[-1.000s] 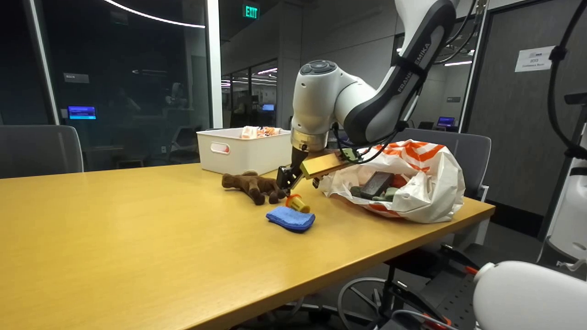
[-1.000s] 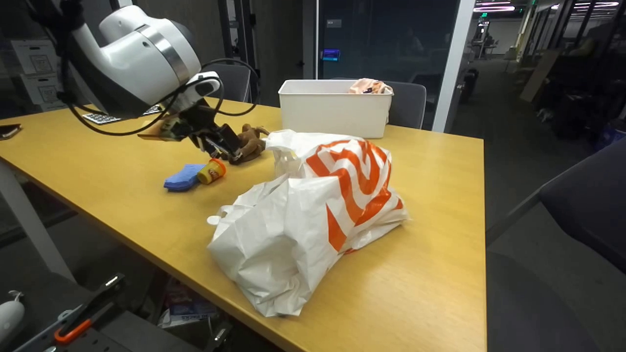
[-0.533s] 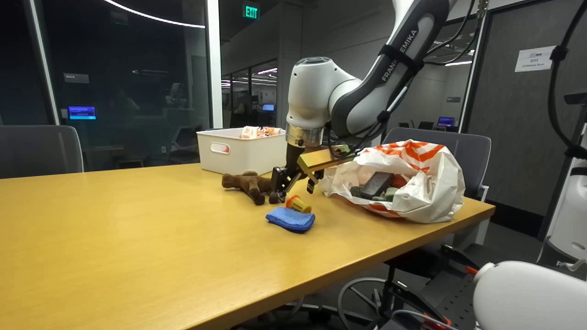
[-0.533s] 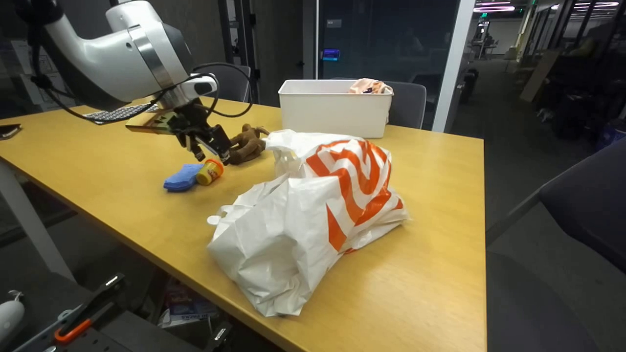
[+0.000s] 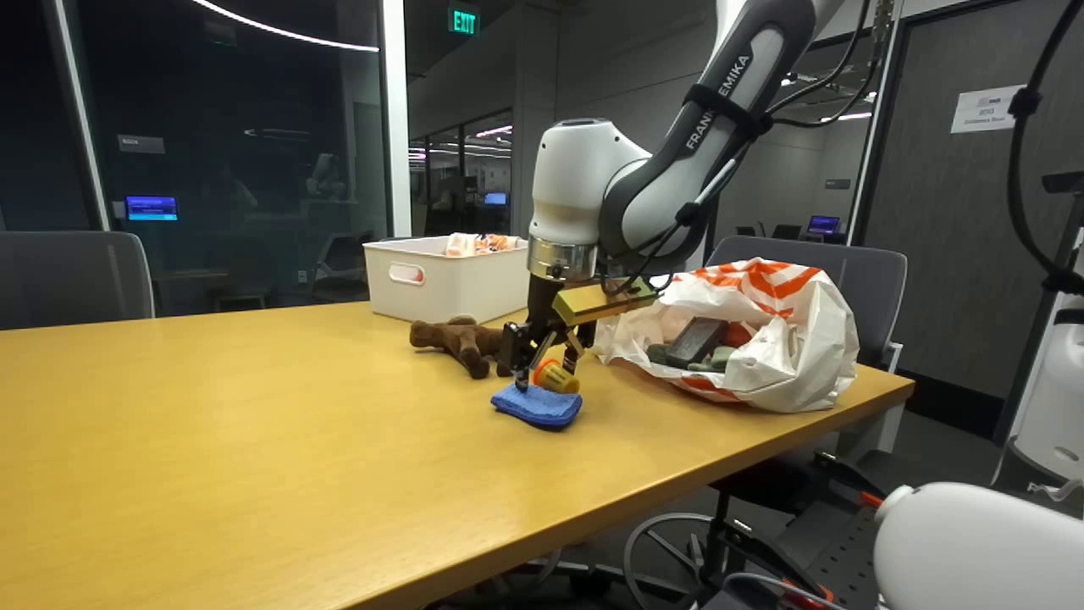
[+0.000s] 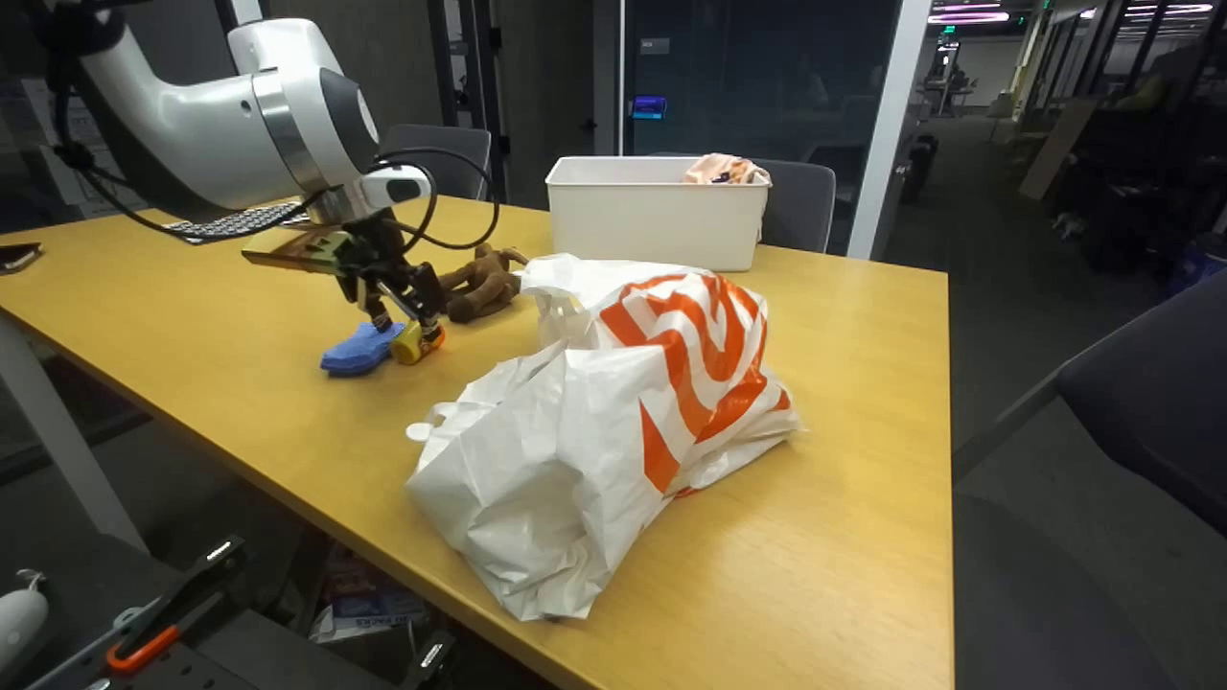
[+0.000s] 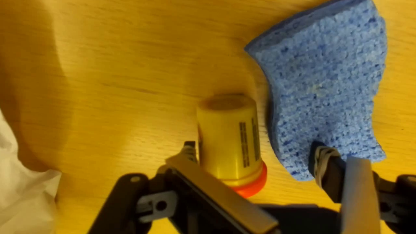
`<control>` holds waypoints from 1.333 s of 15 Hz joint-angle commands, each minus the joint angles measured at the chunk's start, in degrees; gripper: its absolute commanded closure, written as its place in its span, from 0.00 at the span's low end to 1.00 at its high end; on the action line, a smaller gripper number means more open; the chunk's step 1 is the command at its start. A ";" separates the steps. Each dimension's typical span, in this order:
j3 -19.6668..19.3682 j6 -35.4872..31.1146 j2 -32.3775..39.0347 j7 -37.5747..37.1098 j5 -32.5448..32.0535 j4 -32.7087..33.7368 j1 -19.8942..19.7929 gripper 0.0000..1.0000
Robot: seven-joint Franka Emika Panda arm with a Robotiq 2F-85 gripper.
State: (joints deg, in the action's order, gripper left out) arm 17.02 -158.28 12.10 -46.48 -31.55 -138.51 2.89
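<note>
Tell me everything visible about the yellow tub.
The yellow tub is a plastic-looking cylinder, dark print down its side, its orange-red lid on. It lies on its side on the table, between the fingers of the open gripper. The blue sponge sits beside it across a narrow gap. One finger is close alongside; contact is unclear.

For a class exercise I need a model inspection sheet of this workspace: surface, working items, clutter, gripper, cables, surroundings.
Surface: wooden table.
Working items: yellow tub with an orange-red lid, lying on its side; blue sponge beside it, a narrow gap between.
Clutter: brown soft toy, white plastic bag with dark items inside, white bin, keyboard.
Gripper: open, holding nothing; the tub is between its fingers, one finger over the sponge. Contact cannot be told.
Cables: black cables loop near the arm's wrist, above the table.
Surroundings: grey chairs, glass wall, lit exit sign.
</note>
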 commanded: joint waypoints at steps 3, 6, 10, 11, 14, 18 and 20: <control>-2.29 -5.79 1.04 -1.05 -3.51 -0.27 -0.14 0.56; -2.84 -6.11 0.39 -1.48 -3.32 -0.41 0.15 0.74; -4.62 -5.40 -3.88 -6.22 -5.63 -2.10 1.04 0.74; -5.41 -4.74 -5.77 -8.91 -7.26 -2.86 1.31 0.74; -7.37 -0.77 -12.06 -17.99 -12.93 -5.35 1.56 0.74; -7.20 9.45 -18.56 -29.78 -19.26 -8.99 0.50 0.74; -6.65 14.92 -20.20 -35.42 -21.52 -10.43 0.13 0.74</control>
State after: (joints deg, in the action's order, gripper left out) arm 9.74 -149.55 -3.27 -73.68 -49.37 -145.65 3.25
